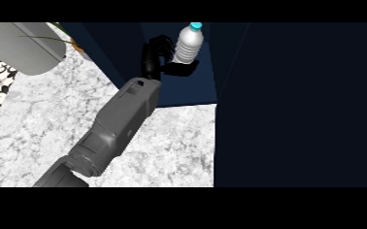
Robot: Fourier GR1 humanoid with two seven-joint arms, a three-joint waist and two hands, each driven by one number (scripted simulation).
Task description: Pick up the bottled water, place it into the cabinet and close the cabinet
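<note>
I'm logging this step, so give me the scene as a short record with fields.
bottle: bottled water, upright, blue cap, inside the open cabinet
holding hand: left hand, fingers curled round the bottle
right hand: not in view
cabinet door: dark panel at right, open
counter: marble counter
stage: bottle in cabinet, not released

The lower part of the clear ribbed plastic water bottle with a cyan cap (189, 43) was hidden behind the black left hand (159, 58). The grey rounded object (32, 48) at upper left was cut off by the edge.
</note>
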